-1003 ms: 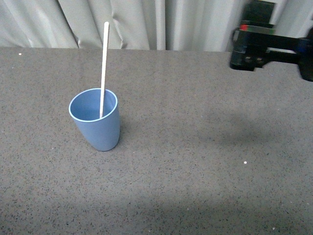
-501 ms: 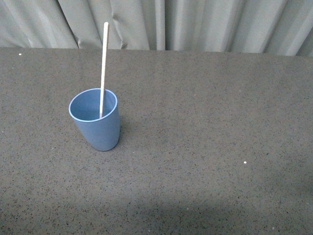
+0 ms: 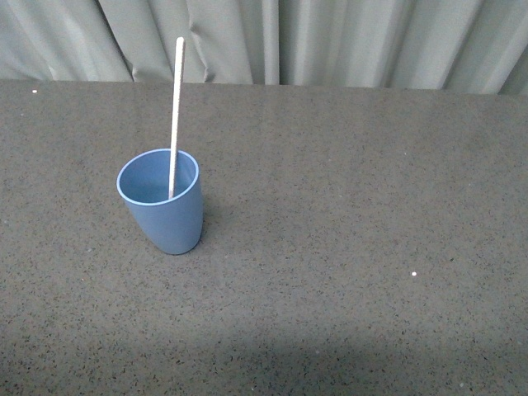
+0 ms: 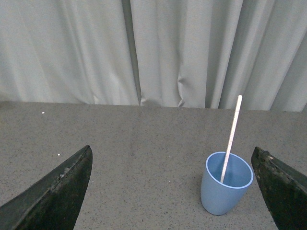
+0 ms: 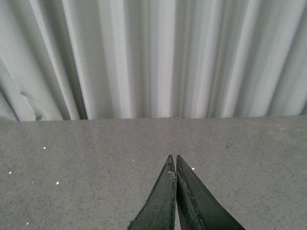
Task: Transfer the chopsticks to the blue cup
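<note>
The blue cup [image 3: 162,200] stands upright on the dark grey table, left of centre in the front view. The pale chopstick [image 3: 176,107] stands in it, leaning on the rim, its top well above the cup. Neither gripper shows in the front view. In the left wrist view the cup [image 4: 225,184] and the chopstick [image 4: 232,134] lie ahead, close to one finger of my open, empty left gripper [image 4: 175,155]. My right gripper [image 5: 173,159] is shut on nothing and points at bare table.
The dark speckled table [image 3: 346,231] runs back to a grey pleated curtain [image 3: 330,41]. A few small white specks lie on the table [image 3: 413,274].
The right arm, seen at the upper right of the front view one second ago, has left that view. The cup and chopstick have not moved.
</note>
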Tool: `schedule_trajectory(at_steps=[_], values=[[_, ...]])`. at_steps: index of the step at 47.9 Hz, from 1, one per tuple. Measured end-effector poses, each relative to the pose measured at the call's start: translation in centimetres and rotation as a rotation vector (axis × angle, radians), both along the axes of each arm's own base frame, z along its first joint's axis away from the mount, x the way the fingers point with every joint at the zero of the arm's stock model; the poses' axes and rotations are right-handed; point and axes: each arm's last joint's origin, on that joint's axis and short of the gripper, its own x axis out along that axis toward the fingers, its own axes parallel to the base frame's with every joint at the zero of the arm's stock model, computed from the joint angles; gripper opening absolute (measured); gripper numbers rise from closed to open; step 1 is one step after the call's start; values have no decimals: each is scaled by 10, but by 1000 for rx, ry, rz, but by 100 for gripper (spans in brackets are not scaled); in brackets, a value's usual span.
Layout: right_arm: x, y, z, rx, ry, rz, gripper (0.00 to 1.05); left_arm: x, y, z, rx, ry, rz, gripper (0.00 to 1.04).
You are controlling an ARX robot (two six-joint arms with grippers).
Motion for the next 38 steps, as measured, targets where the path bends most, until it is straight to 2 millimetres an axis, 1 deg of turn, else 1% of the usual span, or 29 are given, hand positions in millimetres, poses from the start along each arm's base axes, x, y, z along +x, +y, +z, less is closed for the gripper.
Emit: schedule_trajectory(at_steps=[8, 38], values=[[-7, -1, 2, 0, -8, 0, 1, 0, 0, 0, 0, 0, 0, 98], [-22, -1, 3, 0, -14, -1, 1, 0, 0, 0, 0, 0, 0, 98]])
